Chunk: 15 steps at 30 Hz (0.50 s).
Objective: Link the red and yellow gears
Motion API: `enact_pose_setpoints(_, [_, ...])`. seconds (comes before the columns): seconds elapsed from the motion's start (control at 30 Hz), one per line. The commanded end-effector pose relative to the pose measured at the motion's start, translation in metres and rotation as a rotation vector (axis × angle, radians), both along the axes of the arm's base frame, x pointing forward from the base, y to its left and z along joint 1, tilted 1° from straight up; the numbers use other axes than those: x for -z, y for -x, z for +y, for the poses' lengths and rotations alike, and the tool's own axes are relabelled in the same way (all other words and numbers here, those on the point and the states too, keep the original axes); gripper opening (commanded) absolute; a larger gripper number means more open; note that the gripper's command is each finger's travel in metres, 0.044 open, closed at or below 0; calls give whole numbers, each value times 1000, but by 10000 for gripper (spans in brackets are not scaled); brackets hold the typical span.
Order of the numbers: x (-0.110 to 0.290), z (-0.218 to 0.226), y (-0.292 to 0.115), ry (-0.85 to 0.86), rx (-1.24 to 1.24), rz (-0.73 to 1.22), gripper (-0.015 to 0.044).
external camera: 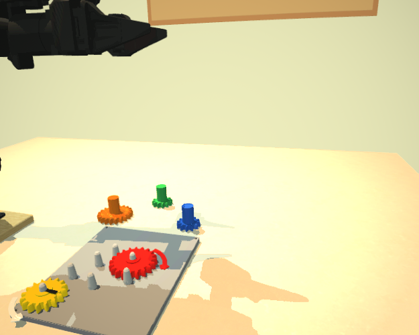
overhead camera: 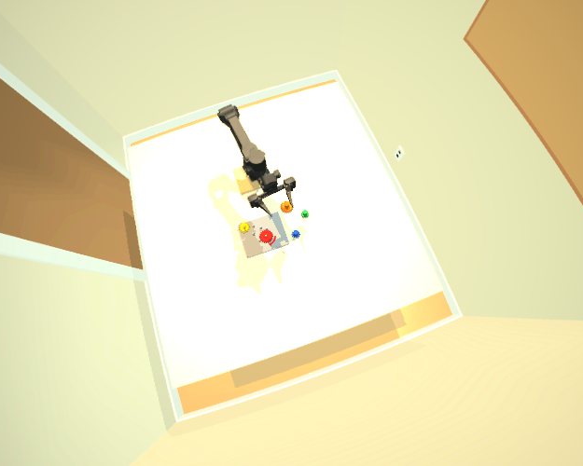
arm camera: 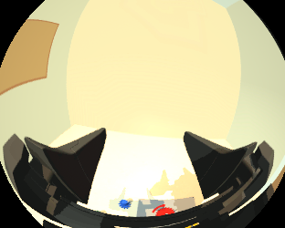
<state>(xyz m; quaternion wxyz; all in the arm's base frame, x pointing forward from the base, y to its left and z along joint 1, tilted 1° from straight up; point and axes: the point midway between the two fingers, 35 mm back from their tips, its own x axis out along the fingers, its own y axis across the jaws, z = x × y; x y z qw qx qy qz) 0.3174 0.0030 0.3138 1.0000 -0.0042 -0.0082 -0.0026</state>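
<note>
- Looking down at the table (overhead camera: 331, 280) (external camera: 310, 202), we see the grey board (overhead camera: 254, 247) (external camera: 119, 309) lying flat, with the red gear (overhead camera: 268, 236) (external camera: 137, 264) (arm camera: 164, 212) and the yellow gear (overhead camera: 243, 229) (external camera: 39, 297) each seated on a peg.
- We have the claw (overhead camera: 281, 211) (external camera: 159, 34) (arm camera: 146, 135) up in the air, its fingers spread wide — nothing sits between them.
- We count five empty pegs in the outside view: one beside the red gear on its far side (external camera: 115, 248), another next to that (external camera: 98, 258), one nearer the yellow gear (external camera: 72, 271), one just across from it (external camera: 92, 281), and one at the red gear's near edge (external camera: 127, 275).
- We find three loose gears standing on the table, off the board, each with an upright handle: the orange gear (overhead camera: 286, 207) (external camera: 113, 213), the green gear (overhead camera: 305, 213) (external camera: 161, 199) and the blue gear (overhead camera: 295, 234) (external camera: 188, 222) (arm camera: 124, 203).
- We see the blue gear near the board's edge, with the green gear a bit farther out — all three stand apart from one another.
- We spot a curved red arrow (external camera: 161, 258) beside the red gear, and a white arrow (external camera: 13, 310) beside the yellow one, whose black stripe (external camera: 51, 291) shows on top.
</note>
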Motion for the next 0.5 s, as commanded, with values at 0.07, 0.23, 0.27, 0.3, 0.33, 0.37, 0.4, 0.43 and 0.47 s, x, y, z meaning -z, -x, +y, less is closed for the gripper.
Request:
enact_pose_setpoints(0.07, [16, 9, -13, -43, -26, 114, 440])
enact_pose_setpoints(0.23, [77, 45, -41, -164, -73, 510, 440])
enact_pose_setpoints(0.27, [89, 52, -43, -176, -77, 587, 440])
enact_pose_setpoints(0.3, [101, 59, -44, -187, -78, 664, 440])
enact_pose_setpoints(0.33, [113, 67, -45, -196, -77, 741, 440])
enact_pose_setpoints(0.37, [125, 74, -44, -203, -74, 818, 440])
enact_pose_setpoints(0.4, [136, 80, -42, -208, -68, 895, 440])
enact_pose_setpoints(0.43, [147, 87, -40, -210, -59, 971, 440])
enact_pose_setpoints(0.47, [157, 93, -36, -211, -48, 1047, 440])
